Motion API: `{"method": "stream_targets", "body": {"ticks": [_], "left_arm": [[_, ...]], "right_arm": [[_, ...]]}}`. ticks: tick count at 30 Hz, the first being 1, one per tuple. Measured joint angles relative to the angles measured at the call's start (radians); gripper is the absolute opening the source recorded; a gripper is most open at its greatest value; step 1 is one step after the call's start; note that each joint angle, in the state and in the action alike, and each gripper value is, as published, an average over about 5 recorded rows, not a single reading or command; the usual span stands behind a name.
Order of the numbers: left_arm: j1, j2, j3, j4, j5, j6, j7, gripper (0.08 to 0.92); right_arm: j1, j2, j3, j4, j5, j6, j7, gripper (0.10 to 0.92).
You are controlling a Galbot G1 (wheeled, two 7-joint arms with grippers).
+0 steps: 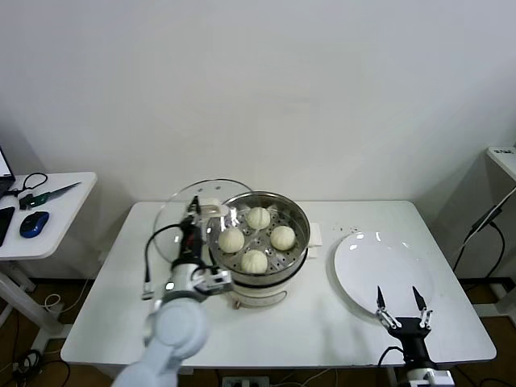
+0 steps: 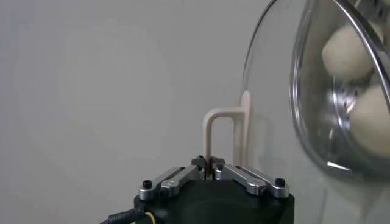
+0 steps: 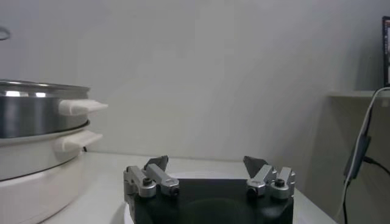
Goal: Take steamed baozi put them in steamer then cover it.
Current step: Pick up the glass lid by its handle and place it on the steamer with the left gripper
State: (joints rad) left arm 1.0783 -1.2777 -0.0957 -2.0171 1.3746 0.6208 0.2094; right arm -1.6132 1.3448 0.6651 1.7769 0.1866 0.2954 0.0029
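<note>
Clamping the cover [image 1: 196,219] by its handle, your left gripper [image 2: 209,168] holds it tilted at the steamer's [image 1: 284,256] left rim, four baozi [image 1: 254,261] on the tray inside, your right gripper [image 1: 401,307] spread apart, parked above the plate [image 1: 371,262] on the worktop [image 1: 322,322].

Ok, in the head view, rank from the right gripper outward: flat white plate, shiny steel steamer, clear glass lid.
From the right gripper:
1. Flat white plate, just beyond its open fingers.
2. Shiny steel steamer, table centre.
3. Clear glass lid, tilted beside the steamer's far side, held by the left gripper.
</note>
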Motion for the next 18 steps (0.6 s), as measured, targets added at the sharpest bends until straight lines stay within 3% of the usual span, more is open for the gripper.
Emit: {"method": "stream_targets", "body": {"ticks": [11, 18], "left_arm": [[-0.067, -0.198, 0.154, 0.112, 0.193, 0.041, 0.036, 0.138], [-0.087, -0.278, 0.19, 0.205, 0.26, 0.053, 0.043, 0.138]], "right_arm": [[0.02, -0.008, -0.007, -0.012, 0.0, -0.003, 0.006, 0.823], [0.014, -0.013, -0.004, -0.011, 0.001, 0.0, 0.001, 0.823]]}}
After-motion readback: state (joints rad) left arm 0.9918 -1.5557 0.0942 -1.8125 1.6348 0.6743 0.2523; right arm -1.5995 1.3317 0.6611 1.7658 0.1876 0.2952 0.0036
